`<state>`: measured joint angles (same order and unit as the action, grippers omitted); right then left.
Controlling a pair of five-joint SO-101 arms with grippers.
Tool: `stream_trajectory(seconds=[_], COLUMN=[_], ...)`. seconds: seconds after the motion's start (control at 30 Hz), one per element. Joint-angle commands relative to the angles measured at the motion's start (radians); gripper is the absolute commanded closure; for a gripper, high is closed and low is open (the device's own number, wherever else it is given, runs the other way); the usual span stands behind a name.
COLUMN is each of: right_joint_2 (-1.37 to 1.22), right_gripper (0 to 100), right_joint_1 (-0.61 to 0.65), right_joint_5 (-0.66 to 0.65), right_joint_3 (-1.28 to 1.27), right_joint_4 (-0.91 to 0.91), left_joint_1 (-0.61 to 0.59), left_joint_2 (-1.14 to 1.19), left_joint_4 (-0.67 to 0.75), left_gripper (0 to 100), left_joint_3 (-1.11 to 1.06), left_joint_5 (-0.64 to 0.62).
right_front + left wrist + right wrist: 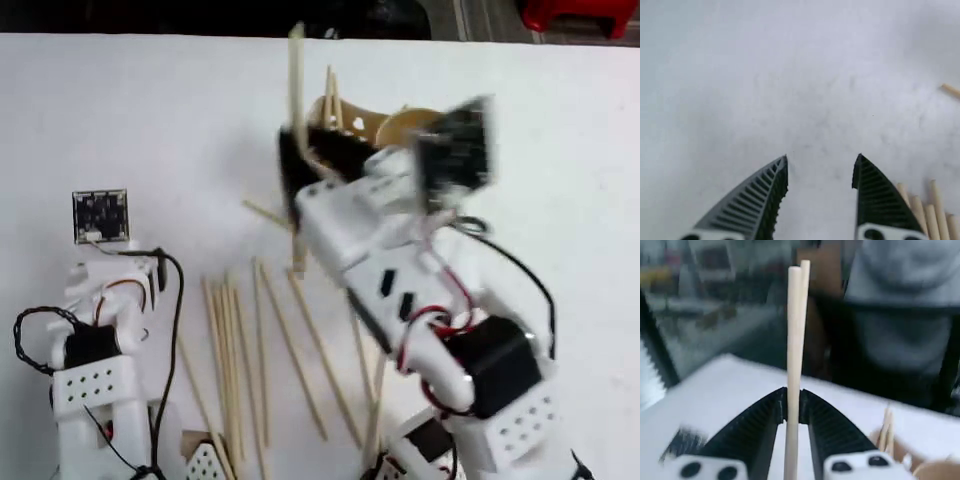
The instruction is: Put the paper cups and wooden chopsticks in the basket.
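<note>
On my overhead feed the right arm (350,225) stretches across the middle of the white table (150,110). Its body covers the near side of the basket (365,125), which sits toward the far edge, and it crosses several of the loose chopsticks (240,340). A black cable (176,300) loops off the left arm (90,385) at the near left corner, and a red object (575,12) sits beyond the far right corner. The right gripper (794,397) is clamped tight on a pair of chopsticks (795,330). They are pale wood with blunt tips, standing upright just beside the basket. The basket is tan, with a few sticks (330,95) poking up out of it. The loose chopsticks lie flat, fanned toward the near edge between the two arms. The left gripper (821,165) hangs over bare table with its fingers spread wide and nothing between them, stick ends just beside one finger. I can't make out the basket's full outline, nor where the held pair ends below the fingers.
</note>
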<state>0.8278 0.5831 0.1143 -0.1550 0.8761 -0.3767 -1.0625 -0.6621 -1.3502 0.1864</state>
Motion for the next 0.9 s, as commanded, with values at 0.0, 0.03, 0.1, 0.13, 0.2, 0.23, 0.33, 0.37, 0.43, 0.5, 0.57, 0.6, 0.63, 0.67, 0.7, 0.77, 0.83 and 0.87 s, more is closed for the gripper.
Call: stream_trajectory(seconds=[0.0, 0.03, 0.1, 0.13, 0.2, 0.23, 0.33, 0.37, 0.43, 0.5, 0.57, 0.6, 0.63, 0.67, 0.7, 0.77, 0.83, 0.87], right_joint_2=[-0.021, -0.033, -0.062, -0.081, -0.127, -0.154, -0.242, -0.269, -0.317, -0.351, -0.375, -0.384, -0.390, -0.394, -0.394, -0.392, -0.392, -0.392], right_gripper=[98.1, 98.1, 98.1, 98.1, 98.1, 98.1, 98.1, 98.1, 98.1, 98.1, 98.1, 98.1, 98.1, 98.1, 98.1, 98.1, 97.8, 97.8], right_joint_1=[-0.085, -0.104, -0.140, -0.159, -0.191, -0.206, -0.231, -0.237, -0.243, -0.245, -0.245, -0.245, -0.245, -0.246, -0.246, -0.240, -0.237, -0.237], right_joint_5=[0.000, 0.000, 0.000, 0.000, 0.000, 0.000, 0.000, 0.000, 0.000, 0.000, 0.000, 0.000, 0.000, -0.002, -0.014, -0.084, -0.137, -0.147], right_joint_3=[0.057, 0.057, 0.057, 0.057, 0.055, 0.055, 0.055, 0.054, 0.041, 0.014, -0.021, -0.044, -0.077, -0.110, -0.150, -0.232, -0.299, -0.325], right_joint_4=[-0.183, -0.228, -0.305, -0.341, -0.403, -0.424, -0.450, -0.450, -0.452, -0.452, -0.460, -0.481, -0.515, -0.553, -0.591, -0.670, -0.746, -0.774], left_joint_1=[-0.005, -0.005, -0.005, -0.004, -0.004, -0.004, -0.004, -0.004, -0.004, -0.004, -0.004, -0.004, -0.004, -0.004, -0.004, -0.004, -0.004, -0.004], left_joint_2=[-0.028, -0.028, -0.028, -0.028, -0.028, -0.028, -0.028, -0.028, -0.028, -0.028, -0.028, -0.028, -0.028, -0.028, -0.028, -0.028, -0.028, -0.028], left_joint_4=[0.025, 0.025, 0.025, 0.025, 0.025, 0.025, 0.025, 0.025, 0.025, 0.025, 0.025, 0.025, 0.025, 0.025, 0.025, 0.025, 0.025, 0.025], left_gripper=[79, 79, 79, 79, 79, 79, 79, 79, 79, 79, 79, 79, 79, 79, 79, 78, 78, 78], left_joint_3=[0.005, 0.005, 0.005, 0.005, 0.005, 0.005, 0.005, 0.005, 0.005, 0.005, 0.005, 0.005, 0.005, 0.005, 0.005, 0.005, 0.005, 0.005], left_joint_5=[-0.009, -0.009, -0.009, -0.009, -0.009, -0.009, -0.009, -0.009, -0.009, -0.009, -0.009, -0.009, -0.009, -0.009, -0.009, -0.009, -0.009, -0.009])
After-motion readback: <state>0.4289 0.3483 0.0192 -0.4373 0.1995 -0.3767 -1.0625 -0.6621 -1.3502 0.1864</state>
